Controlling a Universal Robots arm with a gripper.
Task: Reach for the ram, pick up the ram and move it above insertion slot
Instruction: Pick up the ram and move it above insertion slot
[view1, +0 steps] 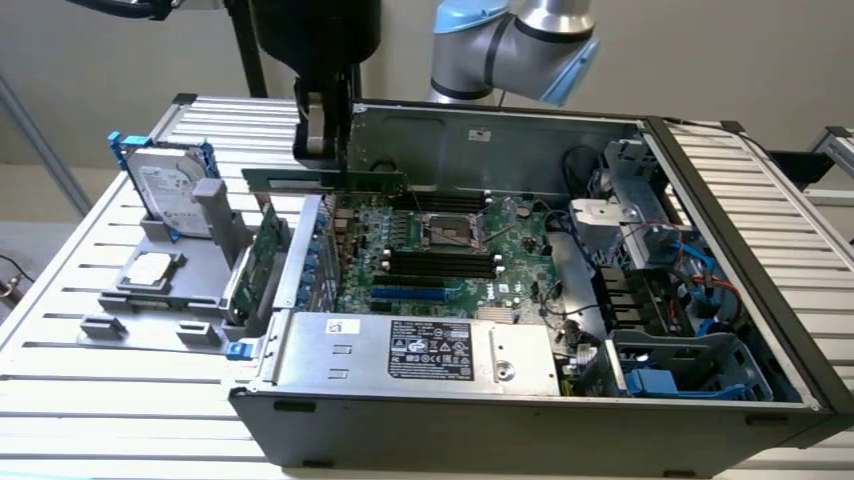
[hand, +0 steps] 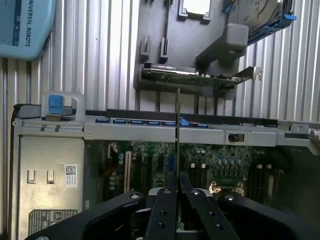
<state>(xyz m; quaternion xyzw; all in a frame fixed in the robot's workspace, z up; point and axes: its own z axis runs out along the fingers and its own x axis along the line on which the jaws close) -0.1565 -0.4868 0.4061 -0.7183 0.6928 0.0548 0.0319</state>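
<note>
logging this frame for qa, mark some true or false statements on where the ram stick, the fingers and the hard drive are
1. The long thin green ram stick is gripped between the black fingers. True.
2. The ram lies flat on the slatted metal table. False: it is held in the air above the open grey computer case.
3. The silver hard drive with a white label stands upright in the grey holder. True.
4. The hard drive sits inside the case. False: it is outside, on the exterior view's left.
</note>
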